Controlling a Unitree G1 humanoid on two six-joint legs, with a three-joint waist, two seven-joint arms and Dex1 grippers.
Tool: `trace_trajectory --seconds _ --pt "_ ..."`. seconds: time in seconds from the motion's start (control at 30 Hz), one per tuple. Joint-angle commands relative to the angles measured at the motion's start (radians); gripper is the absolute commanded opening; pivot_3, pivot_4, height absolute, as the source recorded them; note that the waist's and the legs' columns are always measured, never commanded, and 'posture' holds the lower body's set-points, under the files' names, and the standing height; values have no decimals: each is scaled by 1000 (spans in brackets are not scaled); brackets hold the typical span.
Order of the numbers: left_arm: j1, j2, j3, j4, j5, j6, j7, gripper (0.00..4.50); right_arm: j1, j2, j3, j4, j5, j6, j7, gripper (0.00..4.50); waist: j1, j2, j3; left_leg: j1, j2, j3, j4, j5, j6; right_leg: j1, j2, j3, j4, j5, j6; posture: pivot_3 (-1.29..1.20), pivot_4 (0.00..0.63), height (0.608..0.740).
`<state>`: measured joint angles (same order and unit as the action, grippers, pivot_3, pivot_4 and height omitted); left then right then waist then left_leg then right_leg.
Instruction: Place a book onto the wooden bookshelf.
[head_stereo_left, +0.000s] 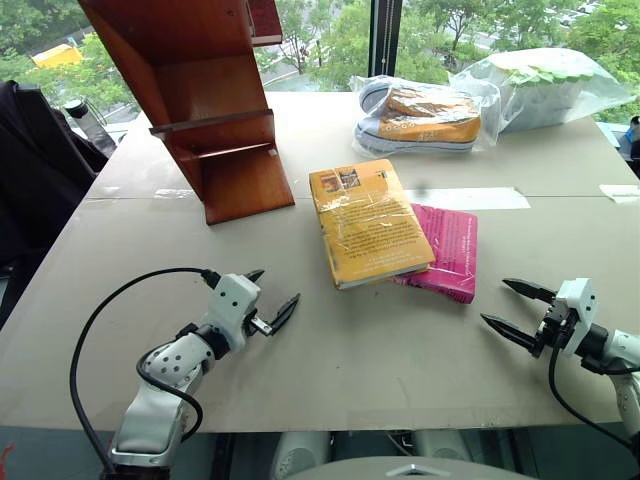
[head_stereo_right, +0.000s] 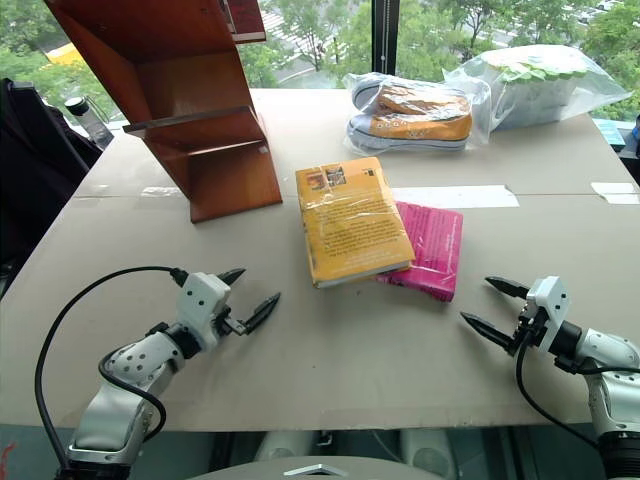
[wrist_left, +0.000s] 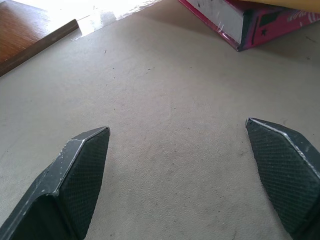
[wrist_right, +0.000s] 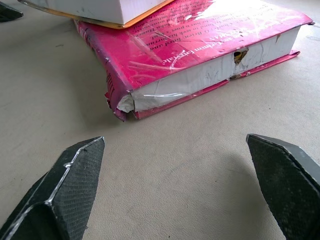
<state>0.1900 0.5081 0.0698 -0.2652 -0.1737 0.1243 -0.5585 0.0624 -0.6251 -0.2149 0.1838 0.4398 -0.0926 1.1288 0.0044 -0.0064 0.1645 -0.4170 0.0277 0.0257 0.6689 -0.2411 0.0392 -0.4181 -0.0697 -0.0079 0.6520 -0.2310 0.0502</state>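
The book (head_stereo_left: 367, 222), thick and yellow-orange in glossy wrap, lies flat at the table's middle, its right edge resting on a thinner pink book (head_stereo_left: 446, 252). The wooden bookshelf (head_stereo_left: 205, 110), reddish-brown with slanted sides, stands at the back left. My left gripper (head_stereo_left: 272, 292) hovers open over the near left of the table, pointing toward the books, nothing between its fingers (wrist_left: 82, 170). My right gripper (head_stereo_left: 510, 308) is open at the near right, pointing at the pink book (wrist_right: 200, 60), apart from it.
A sneaker in a plastic bag (head_stereo_left: 425, 118) and a second bagged bundle (head_stereo_left: 545, 85) lie at the back right. A strip of white tape (head_stereo_left: 470, 198) sits behind the books. A dark jacket (head_stereo_left: 35, 160) hangs beyond the table's left edge.
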Motion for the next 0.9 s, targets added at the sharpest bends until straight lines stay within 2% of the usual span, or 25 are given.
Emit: trace_trajectory --seconds 0.03,0.6,0.77,0.9 --pt "20 19 24 -19 -5 14 -9 4457 0 -21 -38 6 14 -21 17 4500 0 0 0 0 0 0 0 0 0 0 0 0 0 0 0 0 150 693" --pt "-9 16 23 -29 -38 53 -35 4457 8 -22 -51 -1 19 -28 21 4500 9 -1 1 0 -1 0 0 0 0 0 1 0 0 0 0 0 150 693" --pt "-109 -82 101 -15 -259 258 5 4457 28 -23 -56 -32 25 -27 21 4500 12 -2 2 0 -1 0 2 0 0 1 0 -1 1 0 0 0 150 693" --pt "-240 -136 147 21 -481 508 24 4457 52 -30 -62 -140 66 28 16 4500 12 -4 3 -1 -2 -1 3 0 0 1 0 -2 4 0 0 0 150 693"
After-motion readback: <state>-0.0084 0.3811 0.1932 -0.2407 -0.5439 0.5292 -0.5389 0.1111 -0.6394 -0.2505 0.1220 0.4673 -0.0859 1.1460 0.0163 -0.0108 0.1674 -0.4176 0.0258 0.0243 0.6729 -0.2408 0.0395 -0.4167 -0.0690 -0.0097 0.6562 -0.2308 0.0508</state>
